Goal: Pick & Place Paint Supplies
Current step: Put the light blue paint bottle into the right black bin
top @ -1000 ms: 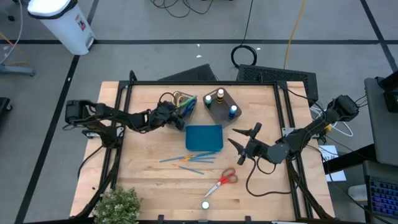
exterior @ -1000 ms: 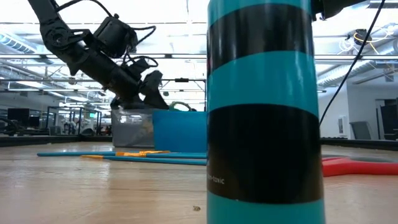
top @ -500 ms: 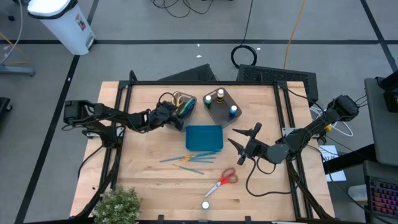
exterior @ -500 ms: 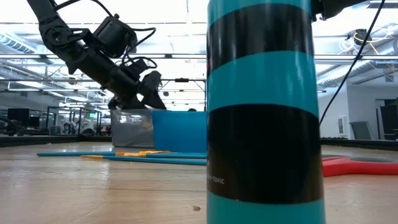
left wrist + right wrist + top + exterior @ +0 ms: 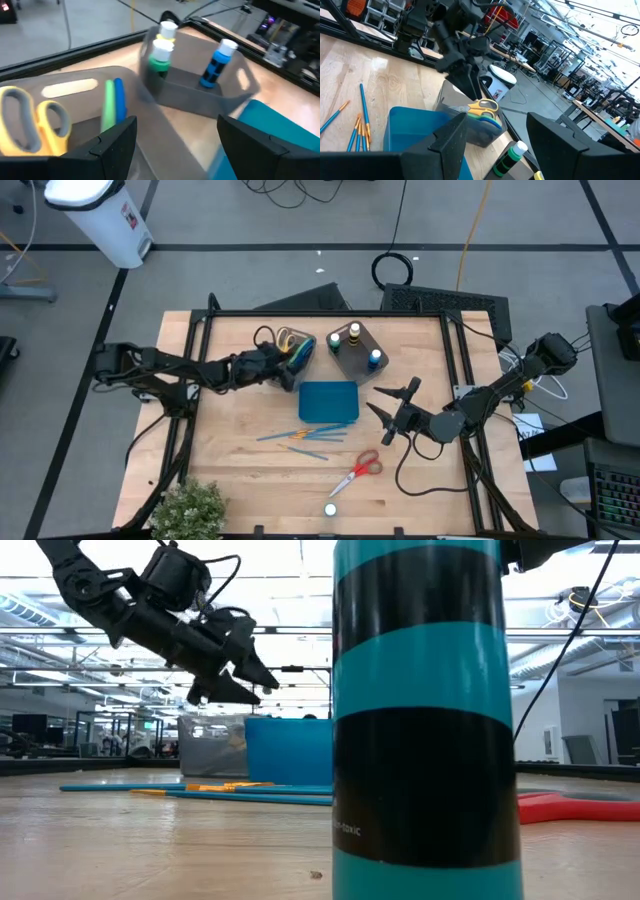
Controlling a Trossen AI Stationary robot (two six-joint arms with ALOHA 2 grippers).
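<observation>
My left gripper [image 5: 288,370] [image 5: 258,687] [image 5: 175,150] hangs open and empty above the left grey-brown bin [image 5: 296,346], in which lie yellow-handled scissors [image 5: 35,117] and green and blue handles [image 5: 113,102]. The right bin [image 5: 357,350] holds several bottles [image 5: 216,62] standing upright. My right gripper [image 5: 380,402] [image 5: 495,150] waits open to the right of the teal tray [image 5: 328,401]. Blue and orange brushes [image 5: 300,437], red scissors [image 5: 357,471] and an upright teal-striped bottle [image 5: 330,508] [image 5: 425,710] rest on the table.
A potted plant [image 5: 190,508] stands at the table's near left corner. Black frame rails [image 5: 190,395] run along the table's left and right edges. Bare wood lies between the brushes and the left rail. In the low view the bottle stands right before the camera and hides the middle.
My left gripper has risen from just over the left bin and tipped from pointing steeply down toward more level. Its arm has drawn a little toward the table's left edge. The supplies on the table lie as before.
</observation>
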